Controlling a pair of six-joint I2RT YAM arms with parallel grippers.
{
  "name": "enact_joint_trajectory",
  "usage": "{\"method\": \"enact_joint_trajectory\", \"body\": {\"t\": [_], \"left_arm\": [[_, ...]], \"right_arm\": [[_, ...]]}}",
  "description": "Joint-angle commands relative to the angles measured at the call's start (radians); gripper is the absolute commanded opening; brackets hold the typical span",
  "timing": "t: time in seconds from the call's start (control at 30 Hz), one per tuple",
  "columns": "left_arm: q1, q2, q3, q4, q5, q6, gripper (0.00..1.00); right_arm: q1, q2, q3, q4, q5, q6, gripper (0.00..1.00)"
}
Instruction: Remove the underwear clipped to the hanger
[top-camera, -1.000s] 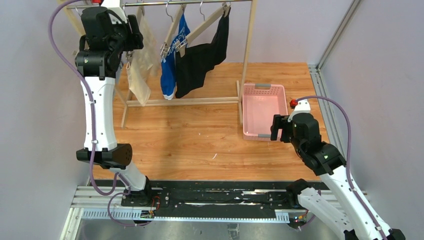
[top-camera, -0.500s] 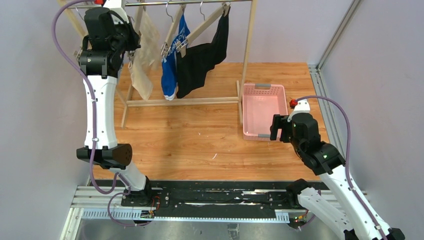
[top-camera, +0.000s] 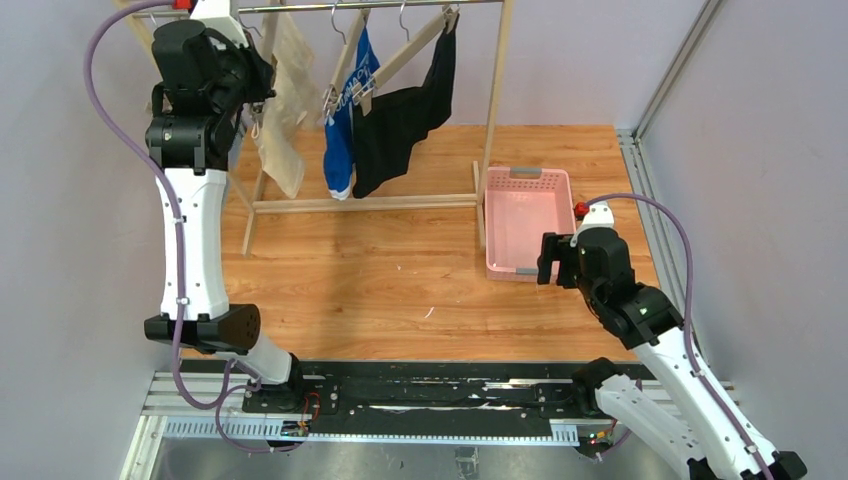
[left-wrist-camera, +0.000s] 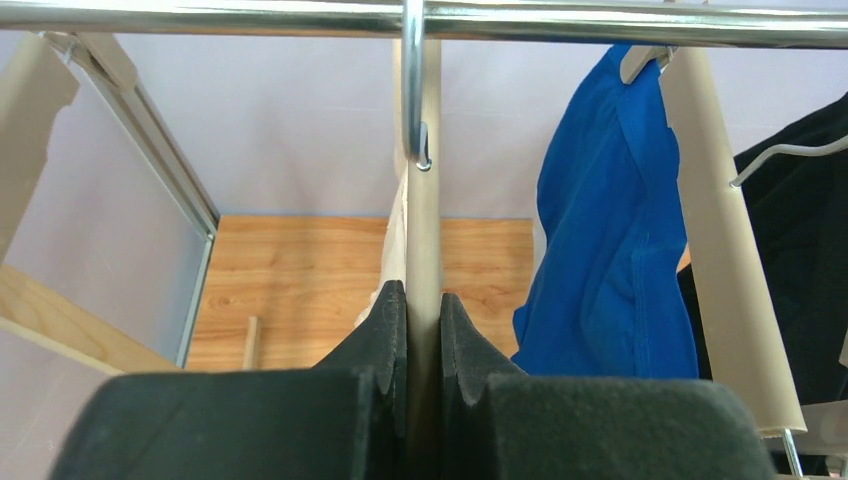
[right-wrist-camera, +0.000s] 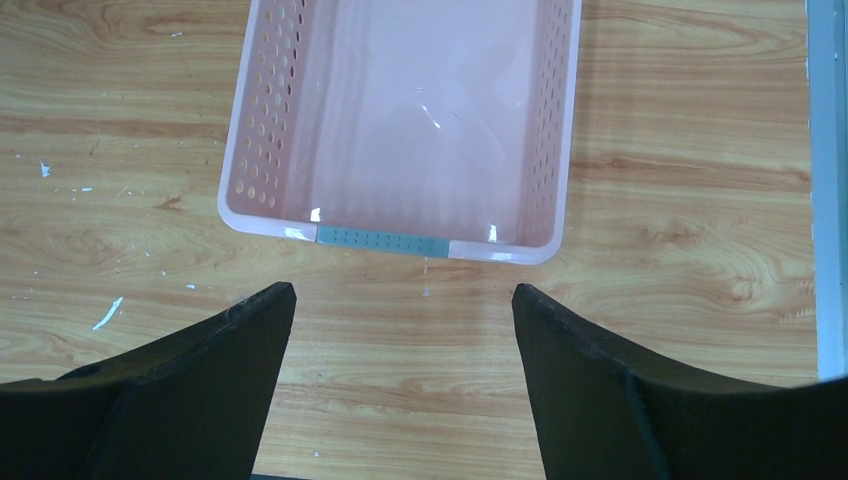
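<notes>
This is looking like a robotics lab test cell, not a home. Plain lilac wall panels (top-camera: 570, 60) are closing in a wood-grain tabletop (top-camera: 380, 270), with aluminium framing (top-camera: 679, 62) running up the corner. A white left arm (top-camera: 190, 220) and right arm (top-camera: 680, 375) are sitting bolted to a black metal rail (top-camera: 430, 392), trailing purple cables (top-camera: 640, 199). A small wooden clothes rack (top-camera: 498, 80) and a pink basket (top-camera: 526, 173) are serving as props.

Three soft cloth briefs hang side by side, each clipped to its own wooden hanger (top-camera: 412, 48) on the metal rail (top-camera: 385, 5). The cream-beige brief (top-camera: 283, 150) is at the left (it hangs long and flat). The bright blue brief with white lettering (top-camera: 340, 150) is in the middle. The plain black brief (top-camera: 400, 120) is at the right, hanging slanted.
</notes>
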Motion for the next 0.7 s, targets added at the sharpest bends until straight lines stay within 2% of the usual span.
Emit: {"method": "enact_joint_trajectory", "body": {"t": [0.0,0.2,0.47,0.57,0.67], "left_arm": [[0.005,-0.061,-0.027,0.098,0.0,0.005,0.0],[0.004,-0.126,-0.126,0.113,0.01,0.008,0.0],[0.005,-0.244,-0.351,0.129,-0.017,0.028,0.0],[0.005,-0.285,-0.428,0.088,-0.023,0.03,0.0],[0.004,-0.382,-0.584,0.079,0.012,0.025,0.0]], "right_arm": [[0.024,0.008,-0.004,0.029,-0.009,0.008,0.82],[0.024,0.017,-0.003,0.039,-0.014,0.005,0.82],[0.024,0.038,-0.004,0.052,-0.029,0.008,0.82],[0.024,0.044,-0.004,0.056,-0.036,0.005,0.82],[0.023,0.05,-0.005,0.066,-0.041,-0.004,0.82]]}}
